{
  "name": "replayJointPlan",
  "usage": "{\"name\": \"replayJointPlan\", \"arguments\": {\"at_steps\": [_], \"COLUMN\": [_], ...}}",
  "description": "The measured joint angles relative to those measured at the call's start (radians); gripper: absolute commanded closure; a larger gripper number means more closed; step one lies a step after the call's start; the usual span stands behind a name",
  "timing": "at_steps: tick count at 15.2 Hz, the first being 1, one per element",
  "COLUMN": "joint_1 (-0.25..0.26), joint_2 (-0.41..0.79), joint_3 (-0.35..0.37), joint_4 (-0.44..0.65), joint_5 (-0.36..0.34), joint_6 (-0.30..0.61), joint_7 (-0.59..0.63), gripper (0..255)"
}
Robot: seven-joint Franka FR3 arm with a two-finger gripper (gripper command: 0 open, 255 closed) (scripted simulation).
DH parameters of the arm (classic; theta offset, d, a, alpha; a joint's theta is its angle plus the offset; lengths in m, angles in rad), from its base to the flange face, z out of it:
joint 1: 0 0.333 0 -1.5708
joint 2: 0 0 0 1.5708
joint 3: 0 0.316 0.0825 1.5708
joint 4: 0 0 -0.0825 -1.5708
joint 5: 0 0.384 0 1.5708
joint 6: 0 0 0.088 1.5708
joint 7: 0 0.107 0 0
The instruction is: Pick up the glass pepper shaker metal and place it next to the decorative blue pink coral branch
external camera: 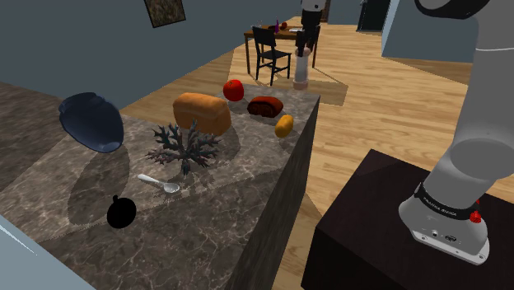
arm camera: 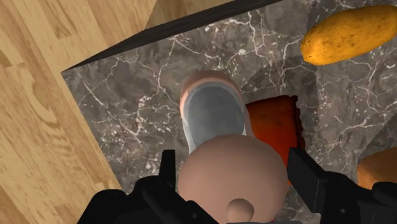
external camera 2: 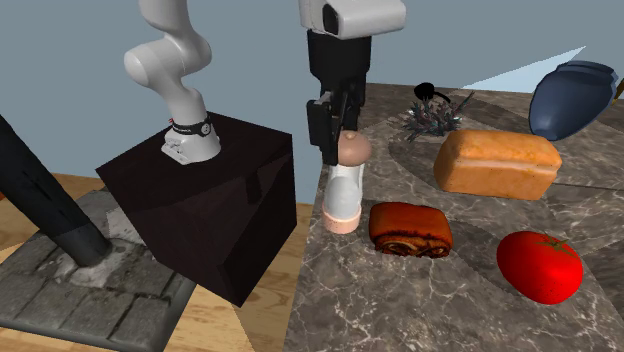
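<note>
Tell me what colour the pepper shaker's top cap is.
Pinkish tan, matching its base; the pepper shaker shows this best in the second exterior view.

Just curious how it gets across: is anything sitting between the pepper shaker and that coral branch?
Yes. The brown pastry and the bread loaf lie between the shaker and the coral branch. A straight slide would probably hit them; lifting over looks safer.

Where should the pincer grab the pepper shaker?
By the rounded pinkish cap, or the clear neck just below, coming straight down from above. The shaker is held upright above the corner of the counter, and the pincer is closed on its cap with a finger each side.
</note>
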Motion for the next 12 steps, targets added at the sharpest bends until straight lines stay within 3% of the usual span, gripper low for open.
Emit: {"name": "replayJointPlan", "arguments": {"at_steps": [12], "joint_1": [-0.015], "joint_2": [0.033], "joint_3": [-0.002], "joint_4": [0.208], "joint_5": [0.006], "joint_6": [-0.175], "joint_7": [0.006], "gripper": [255]}}
